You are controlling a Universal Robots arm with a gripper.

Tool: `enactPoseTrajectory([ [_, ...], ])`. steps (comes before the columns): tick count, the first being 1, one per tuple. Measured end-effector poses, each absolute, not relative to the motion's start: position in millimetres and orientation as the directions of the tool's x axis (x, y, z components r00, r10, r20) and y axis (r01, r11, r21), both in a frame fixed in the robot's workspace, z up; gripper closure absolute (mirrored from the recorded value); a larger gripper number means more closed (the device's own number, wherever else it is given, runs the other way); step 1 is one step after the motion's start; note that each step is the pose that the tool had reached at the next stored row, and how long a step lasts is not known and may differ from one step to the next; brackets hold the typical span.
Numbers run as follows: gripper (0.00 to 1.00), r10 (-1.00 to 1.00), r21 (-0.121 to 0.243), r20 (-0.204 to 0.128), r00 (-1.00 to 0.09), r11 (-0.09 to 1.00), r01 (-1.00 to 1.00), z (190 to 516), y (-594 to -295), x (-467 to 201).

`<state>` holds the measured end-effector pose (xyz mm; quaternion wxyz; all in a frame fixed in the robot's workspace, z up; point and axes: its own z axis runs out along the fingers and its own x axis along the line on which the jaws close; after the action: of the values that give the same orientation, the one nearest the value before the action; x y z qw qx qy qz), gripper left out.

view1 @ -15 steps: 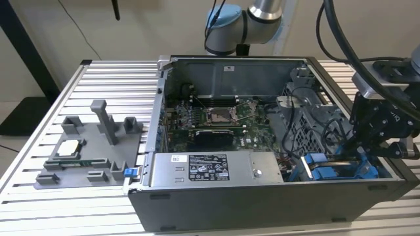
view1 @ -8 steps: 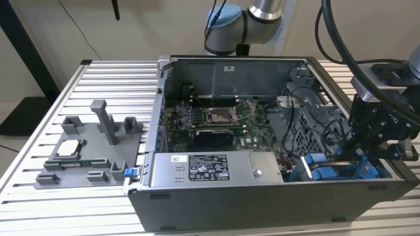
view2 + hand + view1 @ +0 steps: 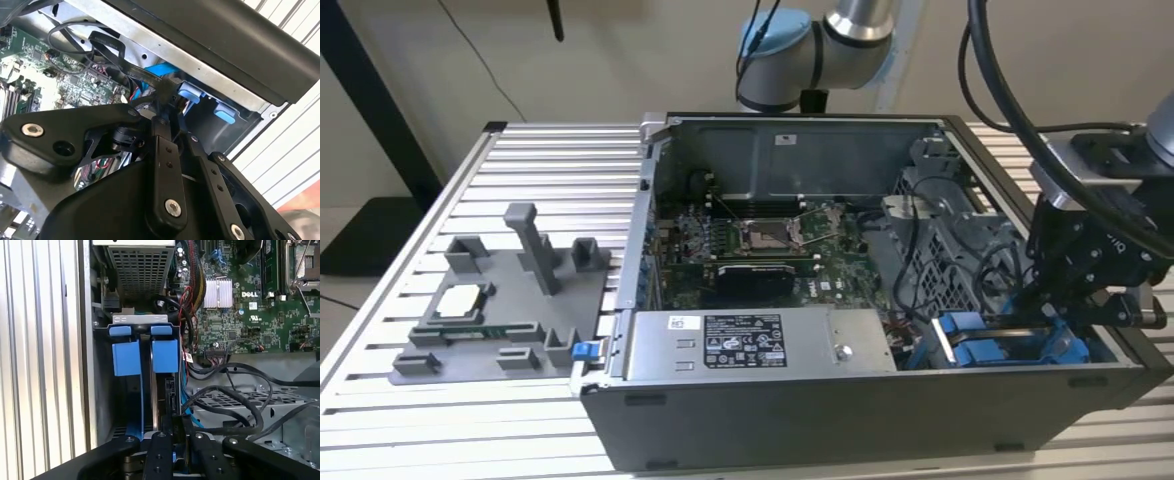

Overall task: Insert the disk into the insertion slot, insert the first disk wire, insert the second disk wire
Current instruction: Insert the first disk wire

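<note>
Grey tray (image 3: 494, 320): bench, exterior view's left, beside the case.
Computer case (image 3: 854, 420): bench centre, lid off.
Disk (image 3: 167, 390): upright in the slot (image 3: 1007, 350), case's near corner, exterior view's right.
Gripper (image 3: 167, 102): over the slot, fingers pressed close together at a black cable's (image 3: 135, 70) end.

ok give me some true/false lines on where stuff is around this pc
1. The claw hangs over the blue-railed insertion slot. True.
2. The computer case is closed. False: it is open, and the motherboard shows inside.
3. The labelled power supply box sits inside the case. True.
4. The grey tray lies inside the case. False: it lies on the slatted table, on the exterior view's left of the case.
</note>
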<state>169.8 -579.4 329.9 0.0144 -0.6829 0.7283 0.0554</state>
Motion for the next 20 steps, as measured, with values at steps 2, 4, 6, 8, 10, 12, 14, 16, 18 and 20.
enactPoseTrajectory([
  [2, 1.00, -0.993, 0.061, -0.097, -0.067, 0.061, -0.996, 330.2, -579.5, 169.7],
  [4, 0.00, -0.993, 0.062, -0.097, -0.067, 0.061, -0.996, 333.8, -579.5, 169.7],
  [6, 0.00, -0.993, 0.062, -0.096, -0.067, 0.061, -0.996, 338.6, -579.5, 169.7],
  [8, 0.00, -0.993, 0.062, -0.096, -0.067, 0.061, -0.996, 344.3, -579.5, 169.7],
  [10, 0.00, -0.993, 0.062, -0.096, -0.067, 0.061, -0.996, 349.1, -579.5, 169.7],
  [12, 0.00, -0.993, 0.062, -0.096, -0.067, 0.061, -0.996, 354.4, -579.5, 169.7],
  [14, 0.00, -0.993, 0.062, -0.096, -0.067, 0.061, -0.996, 360.2, -579.4, 169.7],
  [16, 0.00, -0.993, 0.062, -0.096, -0.067, 0.061, -0.996, 365.3, -579.0, 169.7],
  [18, 0.00, -0.993, 0.062, -0.096, -0.067, 0.061, -0.996, 367.9, -578.0, 169.7],
  [20, 0.00, -0.993, 0.062, -0.096, -0.067, 0.061, -0.996, 368.5, -576.9, 169.7],
])
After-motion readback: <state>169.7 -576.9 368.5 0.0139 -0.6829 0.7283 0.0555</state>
